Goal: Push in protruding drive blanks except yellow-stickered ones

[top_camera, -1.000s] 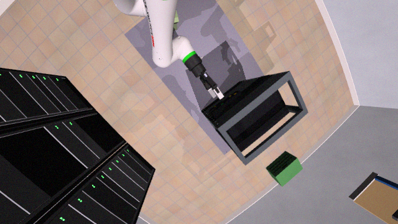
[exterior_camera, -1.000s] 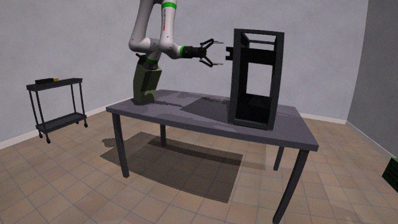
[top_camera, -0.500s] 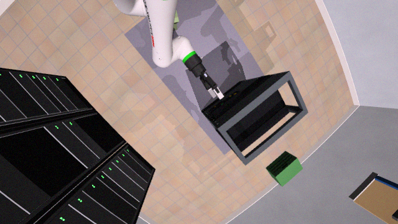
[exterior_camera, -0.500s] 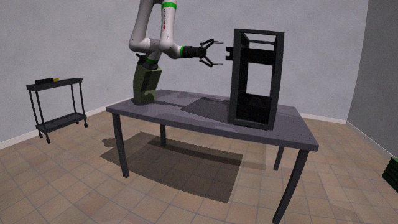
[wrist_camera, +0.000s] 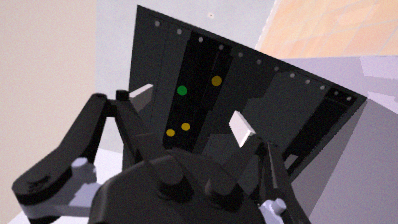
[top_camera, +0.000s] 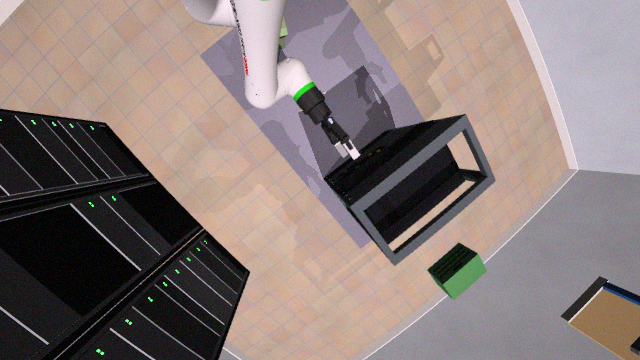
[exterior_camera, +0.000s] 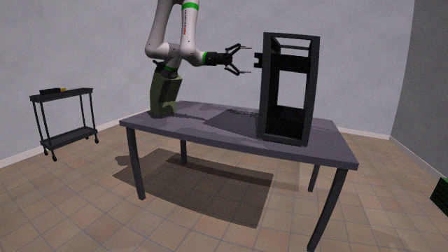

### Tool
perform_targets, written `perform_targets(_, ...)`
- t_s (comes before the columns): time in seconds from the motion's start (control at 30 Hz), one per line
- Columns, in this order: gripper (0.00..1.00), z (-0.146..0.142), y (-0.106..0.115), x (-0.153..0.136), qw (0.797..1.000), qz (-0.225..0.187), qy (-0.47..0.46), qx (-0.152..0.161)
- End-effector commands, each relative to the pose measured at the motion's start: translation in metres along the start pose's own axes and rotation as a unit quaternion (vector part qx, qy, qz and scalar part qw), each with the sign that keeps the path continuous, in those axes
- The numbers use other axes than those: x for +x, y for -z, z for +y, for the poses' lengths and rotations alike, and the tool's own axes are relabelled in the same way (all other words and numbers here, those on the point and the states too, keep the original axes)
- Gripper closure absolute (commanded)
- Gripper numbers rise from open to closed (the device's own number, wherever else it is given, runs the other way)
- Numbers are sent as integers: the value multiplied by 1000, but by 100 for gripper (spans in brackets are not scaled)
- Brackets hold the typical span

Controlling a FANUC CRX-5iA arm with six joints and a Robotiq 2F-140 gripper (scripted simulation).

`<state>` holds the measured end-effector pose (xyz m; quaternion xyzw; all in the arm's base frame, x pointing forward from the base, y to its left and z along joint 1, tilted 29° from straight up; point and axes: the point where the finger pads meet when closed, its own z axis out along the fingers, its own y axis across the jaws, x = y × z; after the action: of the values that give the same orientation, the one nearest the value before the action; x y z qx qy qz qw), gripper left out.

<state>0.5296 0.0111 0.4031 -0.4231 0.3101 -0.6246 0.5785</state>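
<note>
A tall black open-frame rack (exterior_camera: pixel 287 89) stands upright on the grey table (exterior_camera: pixel 238 134); from above it shows in the top view (top_camera: pixel 410 185). Near its top, dark drive blanks (exterior_camera: pixel 258 60) stick out of the front toward the arm. In the wrist view the rack front shows a blank with a green dot (wrist_camera: pixel 182 90) and blanks with yellow dots (wrist_camera: pixel 216 80), (wrist_camera: pixel 178 129). My gripper (exterior_camera: pixel 246 59) is open and empty, level with the sticking-out blanks and a short gap in front of them. It also shows from above (top_camera: pixel 350 150) and in the wrist view (wrist_camera: pixel 192 112).
The arm's green pedestal (exterior_camera: pixel 164 94) stands at the table's far left corner. A green crate (top_camera: pixel 457 270) lies on the floor beyond the rack. A black cart (exterior_camera: pixel 63 119) stands by the left wall. Tall server cabinets (top_camera: pixel 100 240) fill the lower left from above.
</note>
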Motion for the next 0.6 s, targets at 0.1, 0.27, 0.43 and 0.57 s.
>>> perform_targets(0.1, 100, 0, 0, 0, 1000, 0, 0, 0)
perform_targets(0.27, 100, 0, 0, 0, 1000, 0, 0, 0)
perform_targets(0.43, 100, 0, 0, 0, 1000, 0, 0, 0)
perform_targets(0.57, 100, 0, 0, 0, 1000, 0, 0, 0)
